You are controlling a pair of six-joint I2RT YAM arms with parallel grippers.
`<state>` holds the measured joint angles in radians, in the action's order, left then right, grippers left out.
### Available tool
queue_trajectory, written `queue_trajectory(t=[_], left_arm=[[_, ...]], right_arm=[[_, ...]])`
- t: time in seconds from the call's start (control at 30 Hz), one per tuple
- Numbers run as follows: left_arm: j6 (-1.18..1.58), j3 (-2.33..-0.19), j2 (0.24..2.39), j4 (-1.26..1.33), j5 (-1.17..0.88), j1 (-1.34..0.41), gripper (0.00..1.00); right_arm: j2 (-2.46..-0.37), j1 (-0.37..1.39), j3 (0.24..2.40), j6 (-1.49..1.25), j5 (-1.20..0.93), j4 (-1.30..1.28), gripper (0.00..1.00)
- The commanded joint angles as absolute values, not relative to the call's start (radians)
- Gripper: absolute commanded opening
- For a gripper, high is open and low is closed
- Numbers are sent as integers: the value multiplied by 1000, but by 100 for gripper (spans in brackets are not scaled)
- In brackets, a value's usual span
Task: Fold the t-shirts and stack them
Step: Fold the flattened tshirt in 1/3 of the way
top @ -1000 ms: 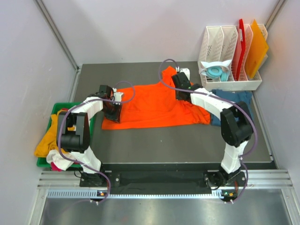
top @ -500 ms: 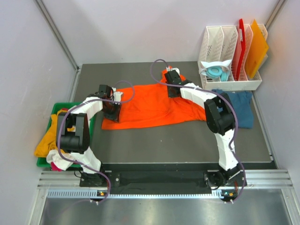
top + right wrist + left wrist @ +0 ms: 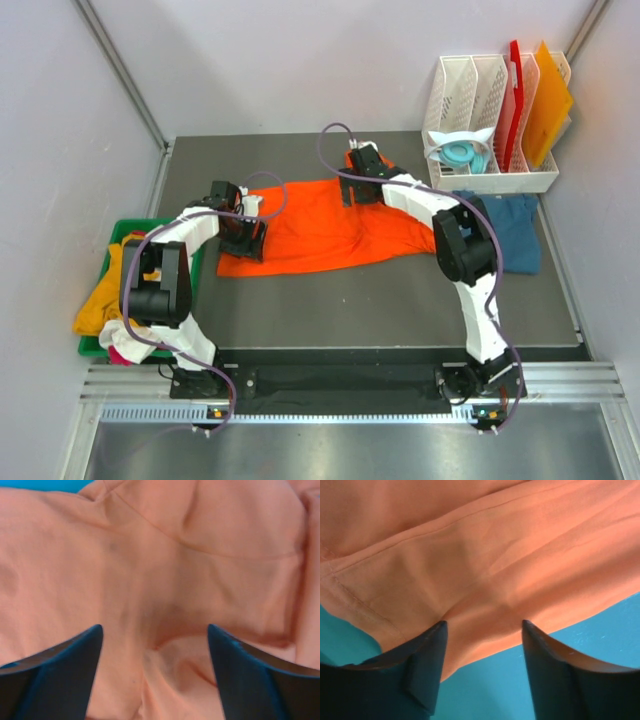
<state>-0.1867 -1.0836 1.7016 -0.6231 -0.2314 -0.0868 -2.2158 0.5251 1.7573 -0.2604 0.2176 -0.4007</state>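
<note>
Left gripper [image 3: 482,625] jaws stand spread, one fingertip on either side of a small pucker near the hemmed edge of the bright orange soft-cloth t-shirt [image 3: 320,225]; nothing is pinched. Right gripper [image 3: 155,627] jaws stand spread wide just above creased orange cloth and hold nothing.

Hazard 1: all fingertips sit very close to the fabric. If either arm lifts or sweeps sideways, a tip may catch a layer and drag the fold open.
Hazard 2: the shirt's 3 o'clock end is bunched and lies against or just beside the dark teal-blue t-shirt [image 3: 515,230]; a pull there may shift both garments.
Hazard 3: the cloth lies unrestrained, so uneven layers may slump.

Position: the orange t-shirt lies across the middle of the dark grey table [image 3: 380,310], long axis from 9 to 3 o'clock. The left arm curves in to the shirt's 9 o'clock edge. The right arm stretches forward, then bends toward 10 o'clock, reaching the shirt's 12 o'clock edge. Further soft t-shirts [image 3: 100,305] lie in the green plastic bin [image 3: 128,227] at the table's 8 o'clock.
</note>
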Motion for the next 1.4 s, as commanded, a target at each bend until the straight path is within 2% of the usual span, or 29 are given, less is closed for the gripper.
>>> queue_trajectory(t=[0.0, 0.1, 0.17, 0.2, 0.23, 0.27, 0.33, 0.53, 0.87, 1.37], left_arm=[[-175, -1108, 1652, -569, -261, -87, 73], [-135, -1095, 1623, -519, -216, -87, 72], [-95, -1091, 1621, -502, -169, -87, 69], [-84, -1091, 1626, -489, -152, -87, 64], [-68, -1091, 1647, -491, -141, -87, 62], [-64, -1101, 1661, -495, -132, -87, 58], [-51, -1111, 1698, -502, -94, -87, 52], [-54, -1163, 1767, -543, -61, -87, 48], [-67, -1184, 1822, -604, 30, -87, 47], [-120, -1203, 1845, -704, 48, -87, 46]], right_arm=[[-2007, 515, 1720, -264, 328, -344, 89], [-1886, 515, 1617, -298, 379, -334, 88], [-1846, 522, 1538, -316, 329, -354, 73], [-1818, 526, 1504, -336, 322, -371, 62], [-1804, 534, 1424, -347, 324, -370, 39], [-1793, 549, 1381, -365, 327, -364, 24], [-1781, 552, 1286, -388, 313, -336, 0], [-1841, 552, 1218, -471, 252, -336, 0], [-1920, 528, 1238, -555, 305, -474, 0], [-1830, 564, 1008, -644, 140, -518, 0]])
